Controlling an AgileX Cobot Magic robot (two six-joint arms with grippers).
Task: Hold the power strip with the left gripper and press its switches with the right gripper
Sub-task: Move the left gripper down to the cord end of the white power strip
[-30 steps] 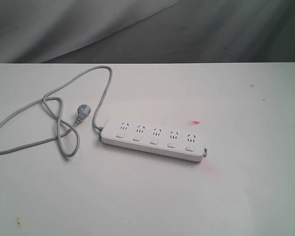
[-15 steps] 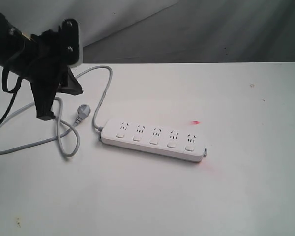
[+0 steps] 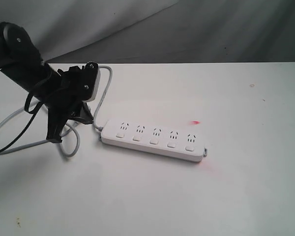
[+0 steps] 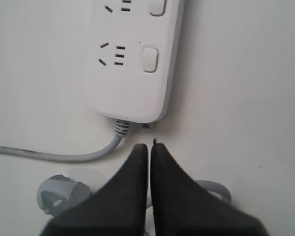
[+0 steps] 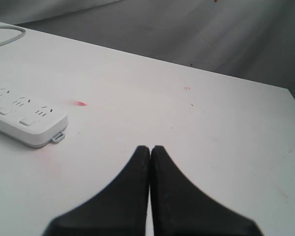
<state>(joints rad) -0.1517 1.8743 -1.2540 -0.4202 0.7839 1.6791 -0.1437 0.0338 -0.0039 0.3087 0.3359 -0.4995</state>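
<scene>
The white power strip (image 3: 152, 141) lies flat on the table, its five white switches (image 3: 153, 141) in a row along the near side. My left gripper (image 3: 90, 119) is shut and empty, just off the strip's cord end. In the left wrist view its tips (image 4: 148, 146) stand apart from the strip (image 4: 132, 93), near the cord exit and one switch (image 4: 150, 59). The grey cord (image 3: 104, 88) loops away to the left. The plug (image 4: 59, 194) is hidden behind the arm in the exterior view. My right gripper (image 5: 150, 147) is shut and empty over bare table, far from the strip's end (image 5: 27, 123), and out of the exterior view.
A small red light spot (image 3: 195, 122) glows on the white table (image 3: 246, 187) beyond the strip's right end. The table's far edge meets a grey backdrop (image 3: 196, 34). Cord loops (image 3: 71, 147) lie under and beside the left arm.
My left arm came in from the upper left, then dropped lower and moved right towards the strip's cord end, now covering the plug. The strip has not moved.
</scene>
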